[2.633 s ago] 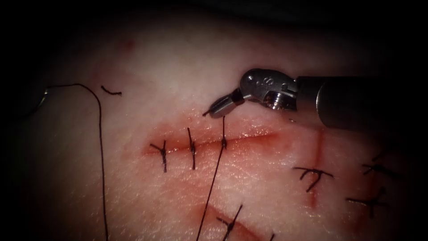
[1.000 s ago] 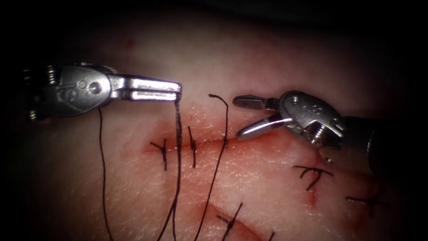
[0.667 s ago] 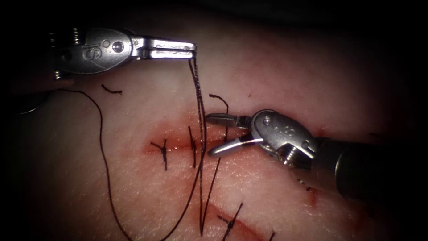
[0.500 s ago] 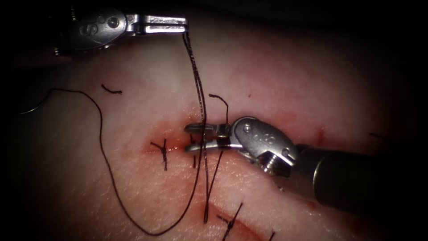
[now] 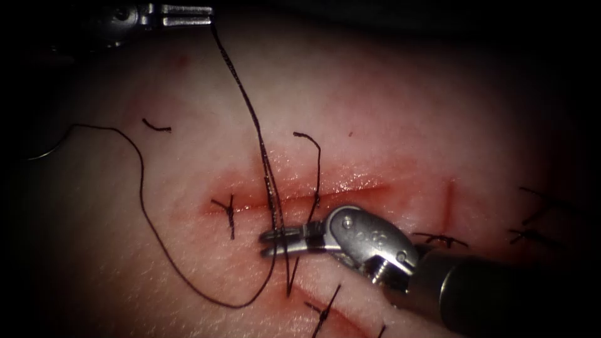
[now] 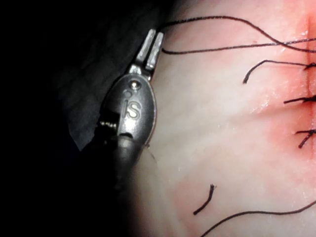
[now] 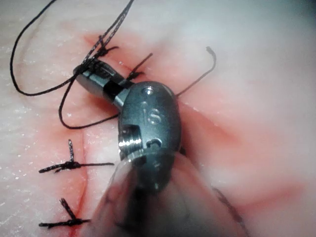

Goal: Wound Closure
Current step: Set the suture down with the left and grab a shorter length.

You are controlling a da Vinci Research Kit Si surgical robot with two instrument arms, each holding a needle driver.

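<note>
At ten o'clock the left hand (image 5: 211,15) pinches the thread (image 5: 241,100) above the tissue (image 5: 388,119). Below the cut (image 5: 294,197), at six o'clock, the right hand (image 5: 266,243) lies behind that doubled thread. The needle can't be made out.

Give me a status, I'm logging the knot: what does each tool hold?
Left tool shut on thread, held above the cut. Right tool empty behind the same strands below it. Needle's place: cannot tell.
</note>
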